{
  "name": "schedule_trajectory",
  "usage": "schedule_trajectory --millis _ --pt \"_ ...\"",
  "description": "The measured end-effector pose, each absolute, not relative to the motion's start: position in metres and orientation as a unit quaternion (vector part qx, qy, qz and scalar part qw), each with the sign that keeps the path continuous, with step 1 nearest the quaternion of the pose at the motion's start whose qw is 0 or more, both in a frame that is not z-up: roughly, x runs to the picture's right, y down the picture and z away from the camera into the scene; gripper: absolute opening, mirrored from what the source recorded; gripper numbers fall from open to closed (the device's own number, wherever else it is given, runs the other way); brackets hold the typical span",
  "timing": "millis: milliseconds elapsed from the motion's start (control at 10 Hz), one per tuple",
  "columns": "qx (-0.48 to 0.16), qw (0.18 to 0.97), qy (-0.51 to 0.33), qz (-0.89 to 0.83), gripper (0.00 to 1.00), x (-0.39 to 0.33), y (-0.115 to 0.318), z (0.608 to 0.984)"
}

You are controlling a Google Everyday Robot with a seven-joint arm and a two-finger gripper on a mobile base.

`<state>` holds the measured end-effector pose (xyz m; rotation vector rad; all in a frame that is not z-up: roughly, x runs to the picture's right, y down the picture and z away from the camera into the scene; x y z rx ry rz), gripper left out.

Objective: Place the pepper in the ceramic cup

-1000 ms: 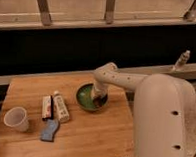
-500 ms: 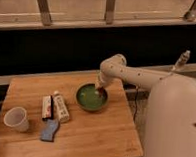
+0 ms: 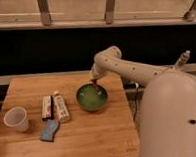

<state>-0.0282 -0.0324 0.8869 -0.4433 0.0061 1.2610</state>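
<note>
Where your robot's white arm (image 3: 127,70) bends down over the far side of the light wooden table (image 3: 103,138), its gripper (image 3: 94,82) hangs just above the far rim of the round green bowl (image 3: 91,98). You cannot tell from this view whether the gripper is open or closed. A small dark reddish bit shows at its tip, right over the bowl's far edge. This looks like the small slender dark red pepper (image 3: 94,84), though whether the gripper has hold of it cannot be made out. The bowl sits near the middle of the table, a little toward the far edge.

The plain white round ceramic cup (image 3: 16,119) stands upright near the table's front corner on the left of the view, well apart from the bowl and the gripper. Between cup and bowl lie two oblong things side by side: a red-and-white packet (image 3: 46,106), and a white capped bottle just beside it on the bowl's side. Just in front of them lies a small flat blue object (image 3: 49,130). Your robot's large rounded white body (image 3: 171,122) fills the right of the view, beside the table's edge.
</note>
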Motion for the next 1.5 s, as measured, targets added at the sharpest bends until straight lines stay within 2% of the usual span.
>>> schedule_trajectory --millis 400,1100,1500 --pt "-0.202 0.832 -0.058 0.514 0.0 -0.127 -0.057 0.845" --pt "-0.202 0.831 -0.058 0.515 0.0 -0.121 -0.055 0.849" --pt "-0.218 0.834 -0.139 0.488 0.0 -0.17 -0.071 0.832"
